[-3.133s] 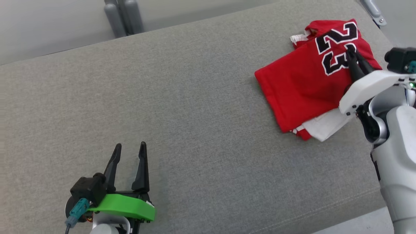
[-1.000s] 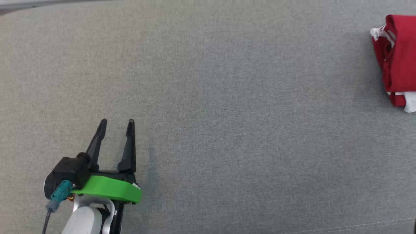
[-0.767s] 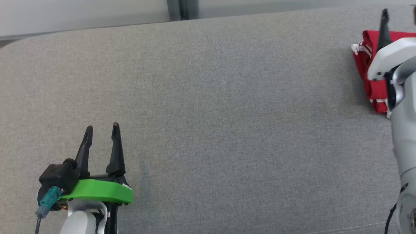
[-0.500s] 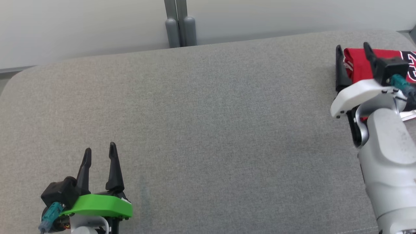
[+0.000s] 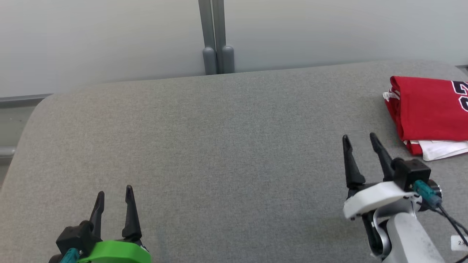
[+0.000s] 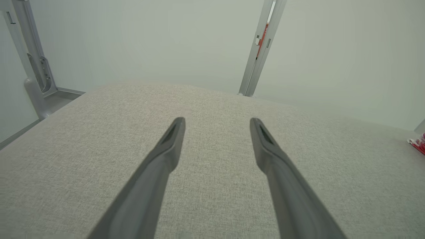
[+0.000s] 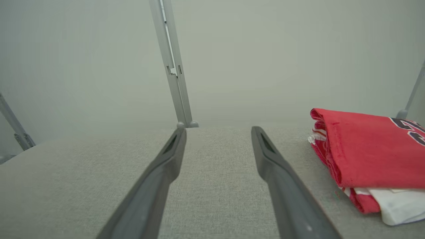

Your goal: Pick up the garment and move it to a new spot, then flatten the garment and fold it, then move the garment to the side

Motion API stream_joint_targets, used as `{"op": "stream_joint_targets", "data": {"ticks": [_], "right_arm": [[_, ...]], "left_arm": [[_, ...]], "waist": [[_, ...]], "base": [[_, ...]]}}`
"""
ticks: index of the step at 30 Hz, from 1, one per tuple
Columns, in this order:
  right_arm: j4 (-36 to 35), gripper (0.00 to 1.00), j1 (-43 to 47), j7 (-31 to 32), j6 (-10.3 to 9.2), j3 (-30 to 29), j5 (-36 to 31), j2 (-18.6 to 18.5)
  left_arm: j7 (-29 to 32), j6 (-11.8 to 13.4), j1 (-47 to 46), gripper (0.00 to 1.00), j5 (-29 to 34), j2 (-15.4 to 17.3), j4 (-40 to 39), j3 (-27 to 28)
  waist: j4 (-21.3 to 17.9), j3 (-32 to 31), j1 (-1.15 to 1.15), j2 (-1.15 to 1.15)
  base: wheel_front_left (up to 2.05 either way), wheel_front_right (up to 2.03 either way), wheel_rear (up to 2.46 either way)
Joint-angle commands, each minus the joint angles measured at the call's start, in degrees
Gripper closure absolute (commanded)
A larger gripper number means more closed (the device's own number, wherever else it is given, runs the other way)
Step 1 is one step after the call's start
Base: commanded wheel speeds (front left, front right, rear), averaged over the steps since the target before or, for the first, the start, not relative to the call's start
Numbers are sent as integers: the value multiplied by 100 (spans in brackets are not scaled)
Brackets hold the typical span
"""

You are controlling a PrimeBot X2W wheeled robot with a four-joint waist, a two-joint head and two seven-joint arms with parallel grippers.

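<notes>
Red fabric jersey w/ black-and-white numerals [image 5: 427, 109] lies folded at the far right of the grey fabric-covered desk [image 5: 226, 146], cut off by the head view's right edge.

Change: half a sec ago the white-shelled right hand [image 5: 358, 137] stood over the jersey's left edge. Now it's pulled back nearer and to the left, clear of the cloth, fingers spread, nothing btwn them. Head camera has tilted up too, so the jersey's shift in frame isn't its own move. Green-shelled left hand [image 5: 114, 190] sits near left, also released, well apart from the jersey.

Reading: fold done, jersey parked at the side, both hands let go, so task prob. complete or at its last beat.

Look: compact stack, smooth red layer on top w/ a rounded fold along its left edge. A white layer pokes out under the near edge, w/ white trim at the far-left corner. Right wrist view has it [image 7: 368, 149] just right of the spread fingers, not touching.
</notes>
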Motion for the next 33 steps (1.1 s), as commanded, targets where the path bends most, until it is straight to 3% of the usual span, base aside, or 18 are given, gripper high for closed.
{"op": "stream_joint_targets", "data": {"ticks": [1, 9, 27, 28, 33], "right_arm": [[-148, 0, 181, -15, -6, 59, 97, -7], [-576, 0, 911, -14, -5, 318, 397, 6], [-612, 0, 983, -15, -5, 366, 370, 5], [-588, 100, 914, -1, -1, 366, 376, 18], [-433, 100, 1008, 41, -1, 360, 549, 35]], "left_arm": [[-26, 33, 102, 0, 92, -20, -1, 33], [-22, 23, 209, 0, 207, -137, 35, 71], [-23, -70, 106, 0, 328, -221, 196, 114], [-4, -83, 156, 100, 296, -226, 176, 102], [80, -99, 184, 100, 138, -255, 369, 124]], "waist": [[65, -56, 0, 0], [144, -99, 0, 0], [102, -139, 0, 0], [105, -144, 0, 0], [106, -143, 0, 0]], "base": [[0, 0, 0], [0, 0, 0], [0, 0, 0], [0, 0, 0], [0, 0, 0]]}}
